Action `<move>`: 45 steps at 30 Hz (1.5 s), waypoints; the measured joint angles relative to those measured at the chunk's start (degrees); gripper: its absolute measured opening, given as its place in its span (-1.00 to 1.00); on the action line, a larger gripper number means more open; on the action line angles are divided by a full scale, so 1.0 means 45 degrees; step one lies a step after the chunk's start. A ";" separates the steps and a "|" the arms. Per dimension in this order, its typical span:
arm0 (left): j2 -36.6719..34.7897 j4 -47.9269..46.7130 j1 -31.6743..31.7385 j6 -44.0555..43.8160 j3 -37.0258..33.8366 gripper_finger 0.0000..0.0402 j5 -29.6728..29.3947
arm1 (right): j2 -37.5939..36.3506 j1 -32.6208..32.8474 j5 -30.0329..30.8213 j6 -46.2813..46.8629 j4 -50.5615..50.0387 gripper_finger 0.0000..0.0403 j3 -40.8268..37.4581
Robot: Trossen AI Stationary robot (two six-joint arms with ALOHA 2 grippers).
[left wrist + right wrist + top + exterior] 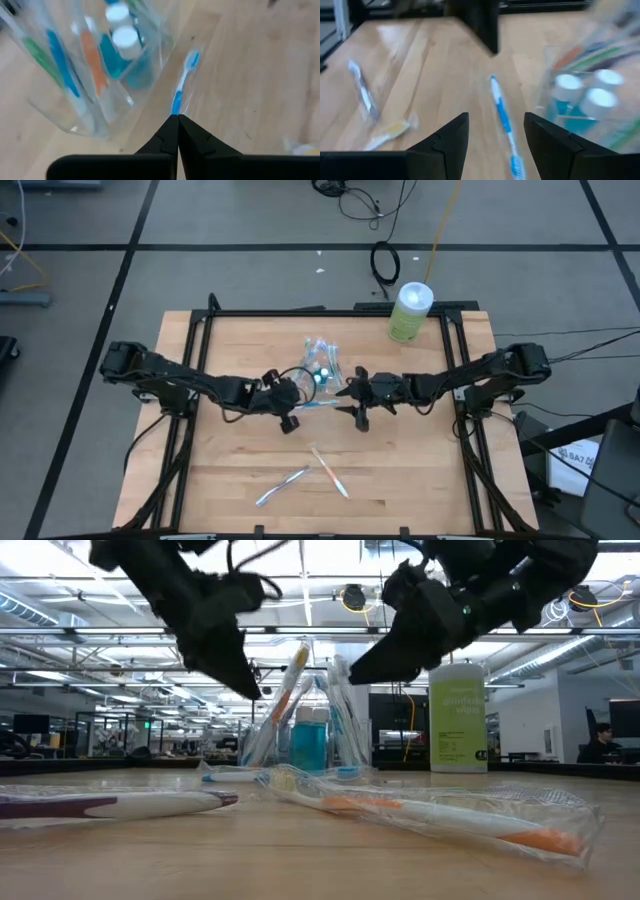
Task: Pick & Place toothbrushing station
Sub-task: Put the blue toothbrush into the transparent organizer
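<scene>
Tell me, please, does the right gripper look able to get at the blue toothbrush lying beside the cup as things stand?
Probably yes. The right gripper is open with the blue toothbrush on bare wood right ahead; the clear cup stands off to one side, and the shut left gripper sits near the handle end.

Blue toothbrush (wrapped) lies on the table beyond the right end effector's spread fingers.
</scene>
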 joint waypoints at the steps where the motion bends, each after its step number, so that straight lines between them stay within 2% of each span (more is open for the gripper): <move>1: -0.0254 -0.0075 -0.0055 0.0192 0.0000 -0.94 -0.0089 | 0.0258 0.0102 0.0014 -0.0242 0.0322 -0.07 -0.0047; 9: -0.2699 -0.1995 -0.0056 0.0787 0.0005 -0.90 -0.0500 | 0.1374 0.1020 0.1392 -0.0928 0.1090 0.06 -0.0070; 13: -0.3531 -0.3127 -0.0061 0.0831 0.0000 -0.90 -0.1537 | 0.2083 0.1096 0.1361 0.0562 0.1103 0.10 -0.0065; 18: -0.4229 -0.3263 -0.0056 0.0831 0.0002 -0.89 -0.2975 | 0.3358 0.0912 0.1480 0.1009 0.1857 0.10 -0.0067; 20: -0.4350 -0.3265 -0.0056 0.0829 0.0005 -0.89 -0.3040 | 0.3775 0.0880 0.1845 0.1074 0.2083 0.10 -0.0072; 24: -0.4376 -0.3425 -0.0117 0.0833 0.0005 -0.89 -0.3027 | 0.4214 0.0821 0.3049 -0.0091 0.2192 0.10 -0.0072; 28: -0.4385 -0.3386 -0.0148 0.1017 0.0005 -0.89 -0.3022 | 0.4209 0.0702 0.3332 -0.0331 0.1882 0.10 -0.0072; 32: -0.4385 -0.3365 -0.0143 0.1124 0.0003 -0.89 -0.3027 | 0.4199 0.0396 0.3274 -0.0338 0.1779 0.10 -0.0072; 36: -0.4385 -0.3353 -0.0143 0.1113 0.0005 -0.89 -0.3027 | 0.4410 0.0152 0.2394 -0.0180 0.1667 0.10 -0.0072; 38: -0.4385 -0.3352 -0.0143 0.1113 0.0005 -0.89 -0.3030 | 0.4504 0.0145 0.2380 -0.0187 0.1733 0.07 -0.0052; 45: -0.4385 -0.3347 -0.0138 0.1108 0.0005 -0.89 -0.3037 | 0.4524 0.0161 0.2319 -0.0192 0.1750 -0.15 -0.0052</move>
